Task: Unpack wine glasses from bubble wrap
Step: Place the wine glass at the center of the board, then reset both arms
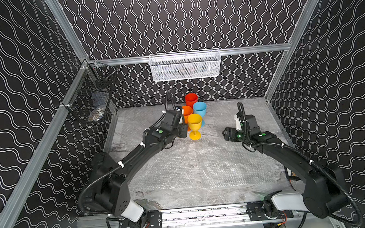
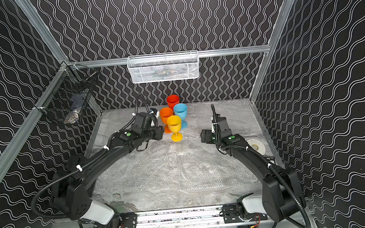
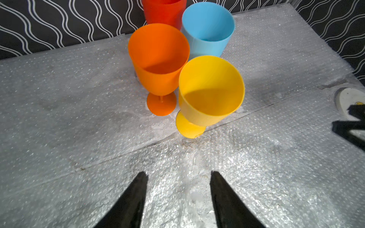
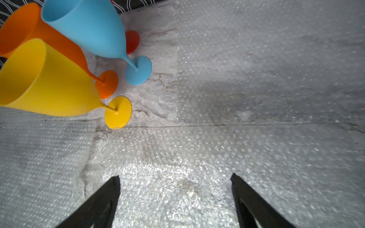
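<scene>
Here, four bare upright wine glasses [image 1: 194,122], bubble wrap [image 1: 195,163] spread flat.

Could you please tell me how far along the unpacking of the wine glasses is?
Done: the red goblet, orange goblet, blue goblet and yellow goblet stand bare and upright together; bubble wrap lies flat on the table. In hand: nothing, the left claw and right claw are open and empty. Left: apparently nothing; no wrapped goblet shows.

top views: high front, downward | wrists: low, close, share goblets [image 3: 211,88]
</scene>
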You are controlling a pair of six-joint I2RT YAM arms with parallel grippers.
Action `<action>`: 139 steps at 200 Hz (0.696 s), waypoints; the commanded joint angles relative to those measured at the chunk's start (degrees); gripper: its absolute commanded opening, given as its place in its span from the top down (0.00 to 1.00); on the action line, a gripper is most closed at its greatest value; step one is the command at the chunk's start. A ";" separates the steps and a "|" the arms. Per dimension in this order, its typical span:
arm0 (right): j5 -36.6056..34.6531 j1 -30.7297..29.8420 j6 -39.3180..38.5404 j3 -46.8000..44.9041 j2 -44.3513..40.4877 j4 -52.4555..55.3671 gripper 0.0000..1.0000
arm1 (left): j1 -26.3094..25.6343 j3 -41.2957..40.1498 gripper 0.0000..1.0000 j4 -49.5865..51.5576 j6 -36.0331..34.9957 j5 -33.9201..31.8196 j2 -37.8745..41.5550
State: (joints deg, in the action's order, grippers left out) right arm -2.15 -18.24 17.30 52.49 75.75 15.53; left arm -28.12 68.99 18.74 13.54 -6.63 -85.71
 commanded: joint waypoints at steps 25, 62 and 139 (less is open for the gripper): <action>-8.65 1.40 0.69 1.98 -2.18 2.29 0.03 | 2.58 -13.28 0.36 -9.40 4.93 -7.01 8.93; -16.53 3.89 4.20 2.79 -3.36 2.59 0.00 | 5.52 -23.18 0.20 -13.48 6.94 -15.07 16.56; -30.67 9.97 7.29 -11.58 -6.76 -14.42 0.00 | 7.95 -40.88 0.01 -32.00 0.45 -28.56 20.89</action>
State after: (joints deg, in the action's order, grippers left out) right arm -28.14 -9.10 22.92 44.16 69.47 9.76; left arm -20.58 32.12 -2.98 17.58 -29.12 -65.34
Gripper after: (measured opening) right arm 0.998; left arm 0.993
